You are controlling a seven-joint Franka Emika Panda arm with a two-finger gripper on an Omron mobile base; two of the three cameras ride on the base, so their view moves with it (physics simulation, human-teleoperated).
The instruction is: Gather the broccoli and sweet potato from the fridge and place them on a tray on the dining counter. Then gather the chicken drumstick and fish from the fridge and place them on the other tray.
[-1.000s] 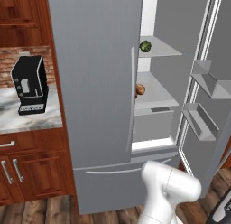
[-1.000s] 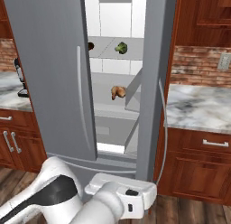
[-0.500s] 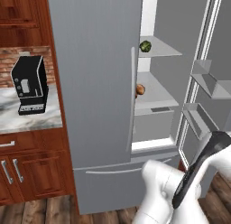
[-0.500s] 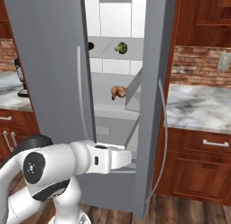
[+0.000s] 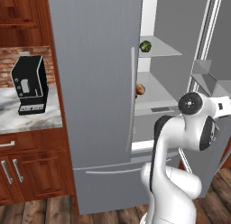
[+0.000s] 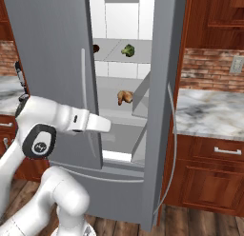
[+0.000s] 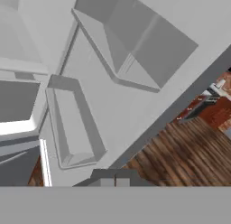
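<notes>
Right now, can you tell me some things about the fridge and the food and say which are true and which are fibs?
1. The broccoli sits on a shelf above the drumstick. True.
2. The right fridge door is closed. False: it stands open, and the shelves inside show.
3. The coffee machine stands on the counter left of the fridge. True.
4. The robot is holding the broccoli. False: the broccoli is still on its shelf.
5. The floor is white tile. False: it is brown wood planks.
</notes>
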